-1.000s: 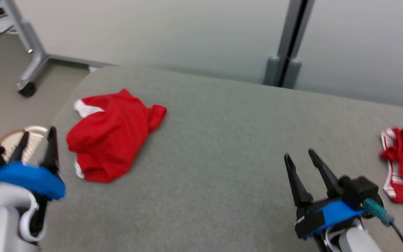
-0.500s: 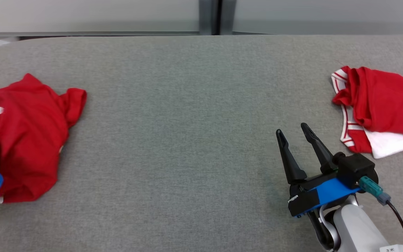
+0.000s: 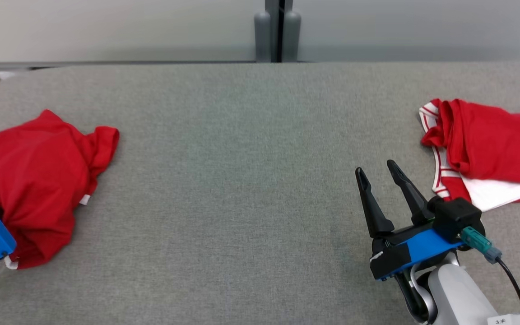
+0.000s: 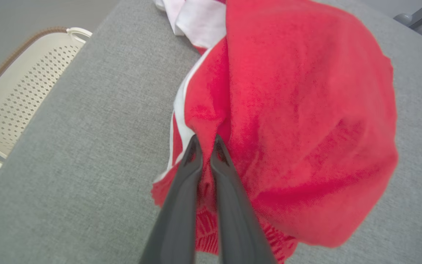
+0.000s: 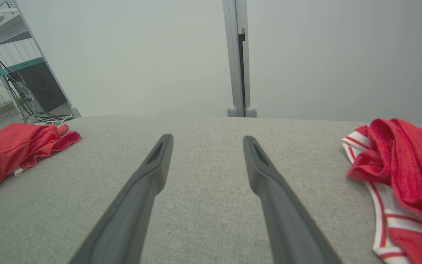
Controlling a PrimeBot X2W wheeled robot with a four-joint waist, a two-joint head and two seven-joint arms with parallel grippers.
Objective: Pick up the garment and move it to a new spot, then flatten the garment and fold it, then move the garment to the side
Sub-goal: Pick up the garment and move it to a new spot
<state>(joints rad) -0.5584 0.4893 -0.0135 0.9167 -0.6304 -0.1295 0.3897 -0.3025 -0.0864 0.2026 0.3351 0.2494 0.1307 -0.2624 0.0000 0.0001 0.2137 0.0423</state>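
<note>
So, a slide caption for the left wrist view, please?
Left gripper pinching the red garment on the grey table.

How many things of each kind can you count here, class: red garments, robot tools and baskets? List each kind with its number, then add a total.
Red garments: 2, the left garment and the right garment
Tools: 2, the left tool and the right tool
Baskets: 1, the white basket
Total: 5
</note>
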